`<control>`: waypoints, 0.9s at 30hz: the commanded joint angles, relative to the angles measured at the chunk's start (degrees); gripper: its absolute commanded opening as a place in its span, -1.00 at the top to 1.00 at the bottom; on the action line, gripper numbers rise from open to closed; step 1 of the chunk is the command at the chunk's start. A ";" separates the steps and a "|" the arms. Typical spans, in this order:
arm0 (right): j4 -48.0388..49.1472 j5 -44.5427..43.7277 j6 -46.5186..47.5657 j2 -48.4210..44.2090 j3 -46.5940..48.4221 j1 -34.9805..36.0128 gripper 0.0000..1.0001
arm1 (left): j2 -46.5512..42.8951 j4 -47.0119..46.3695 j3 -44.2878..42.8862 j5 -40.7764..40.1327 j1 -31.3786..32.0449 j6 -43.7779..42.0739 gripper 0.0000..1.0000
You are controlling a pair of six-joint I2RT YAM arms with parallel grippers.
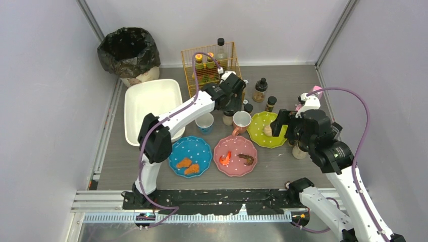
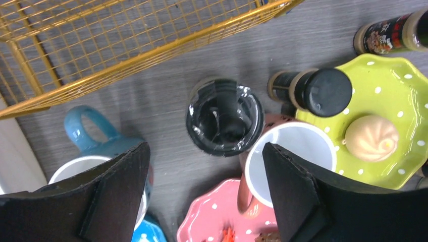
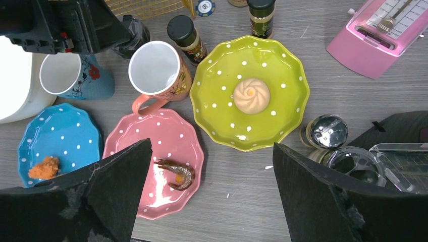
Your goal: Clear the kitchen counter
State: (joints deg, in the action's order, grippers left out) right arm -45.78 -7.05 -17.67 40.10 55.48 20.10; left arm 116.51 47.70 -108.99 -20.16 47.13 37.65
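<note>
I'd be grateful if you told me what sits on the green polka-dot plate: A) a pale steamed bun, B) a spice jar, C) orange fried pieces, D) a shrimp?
A: a single pale steamed bun rests in the middle of the green plate, while the shrimp lies on the pink plate.

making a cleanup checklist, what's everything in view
kitchen counter: one, grey, under everything
bin: one, black, back left
tub: one, white, left
wire basket: one, yellow, back centre
blue plate: one, front left
fried pieces: two, orange, on blue plate
pink plate: one, front centre
seafood pieces: two, red, brown, on pink plate
green plate: one, right
bun: one, pale, on green plate
blue mug: one, behind blue plate
pink mug: one, behind pink plate
bottles: three, dark, behind pink mug, green plate
jar: one, dark-lidded, beside pink mug
pink device: one, back right
left pincer: one, black, open over jar
right pincer: one, black, open, near green plate
</note>
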 commanded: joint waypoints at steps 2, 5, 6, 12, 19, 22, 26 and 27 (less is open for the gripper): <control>-0.65 -3.26 0.99 -1.30 0.51 0.13 -0.90 | 4.01 -3.73 -4.33 -2.58 -0.02 1.46 -0.61; -1.51 -4.38 1.17 -1.91 0.35 0.13 -0.90 | 6.20 -3.79 -6.03 -2.88 -0.02 1.88 -0.55; -1.64 -4.84 1.20 -2.07 0.33 0.08 -0.90 | 6.97 -3.78 -6.53 -2.82 -0.03 2.05 -0.52; -2.61 -6.12 1.17 -2.78 0.28 0.12 -0.90 | 9.10 -1.83 -7.94 -2.04 -0.35 3.71 -0.26; -2.74 -7.17 1.47 -2.73 0.28 0.16 -0.91 | 5.95 -0.51 -7.39 -1.72 -0.72 2.21 0.45; -2.73 -7.31 1.76 -2.31 0.39 0.18 -0.90 | 2.71 0.72 -7.48 -1.56 -0.94 0.31 0.74; -2.69 -7.80 2.11 -1.62 0.71 0.15 -0.90 | -2.37 2.06 -8.23 -0.58 -1.40 -3.22 0.93; -2.63 -7.85 2.15 -1.47 0.80 0.08 -0.90 | -3.49 2.44 -8.71 -0.25 -1.61 -4.00 0.96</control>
State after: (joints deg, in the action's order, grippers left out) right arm -49.23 -13.26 -16.43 37.82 55.48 20.10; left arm 123.26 49.47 -114.61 -20.49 46.37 37.60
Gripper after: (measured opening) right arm 0.954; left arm 0.619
